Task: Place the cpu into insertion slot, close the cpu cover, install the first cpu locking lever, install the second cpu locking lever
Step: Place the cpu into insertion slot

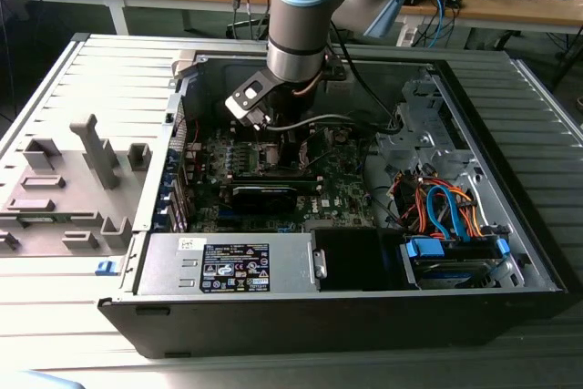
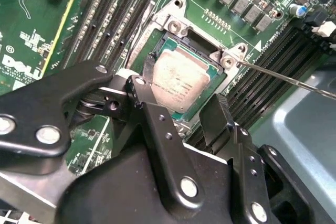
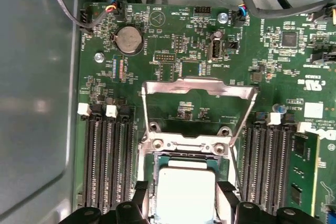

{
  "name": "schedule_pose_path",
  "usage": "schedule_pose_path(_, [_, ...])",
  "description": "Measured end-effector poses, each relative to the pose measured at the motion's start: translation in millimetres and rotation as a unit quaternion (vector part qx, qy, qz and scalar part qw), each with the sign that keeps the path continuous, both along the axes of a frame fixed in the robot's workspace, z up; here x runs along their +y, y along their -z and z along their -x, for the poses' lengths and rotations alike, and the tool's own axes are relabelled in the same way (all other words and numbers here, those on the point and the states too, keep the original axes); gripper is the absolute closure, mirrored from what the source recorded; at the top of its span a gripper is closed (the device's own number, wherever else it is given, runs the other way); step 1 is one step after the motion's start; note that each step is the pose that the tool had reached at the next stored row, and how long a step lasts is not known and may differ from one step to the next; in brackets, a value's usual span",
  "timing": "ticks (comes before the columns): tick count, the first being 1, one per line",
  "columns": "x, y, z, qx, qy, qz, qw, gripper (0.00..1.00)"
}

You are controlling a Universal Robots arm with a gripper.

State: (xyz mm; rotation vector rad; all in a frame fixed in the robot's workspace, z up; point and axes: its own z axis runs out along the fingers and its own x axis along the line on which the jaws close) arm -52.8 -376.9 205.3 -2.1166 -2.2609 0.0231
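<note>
The cpu, a silvery square chip, lies flat in the insertion slot, whose silver rim shows around it. My gripper straddles it, with one black fingertip out beyond each of two opposite edges, open above the chip. The cpu cover, a thin silver frame with a large cut-out, stands swung up and open behind the socket. A thin metal lever rod sticks out from the socket corner. In the exterior view the gripper reaches down inside the open computer case toward the motherboard.
Long black memory slots flank the socket on both sides. A black heatsink block lies near the arm. Bundled cables and a drive bay fill the case on the exterior view's right. Case walls ring the board.
</note>
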Motion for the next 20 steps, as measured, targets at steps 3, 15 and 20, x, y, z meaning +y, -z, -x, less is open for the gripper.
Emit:
schedule_pose_path(3, [-0.1,-7.2,0.2,-0.0013,0.0,0.0001,1.0,0.38])
schedule_pose_path(15, [-9.4,-6.7,3.2,-0.0015,-0.041,0.0,0.99917,0.89])
schedule_pose_path(20, [-10.9,-3.4,3.1,-0.0014,-0.057,0.0002,0.99839,0.89])
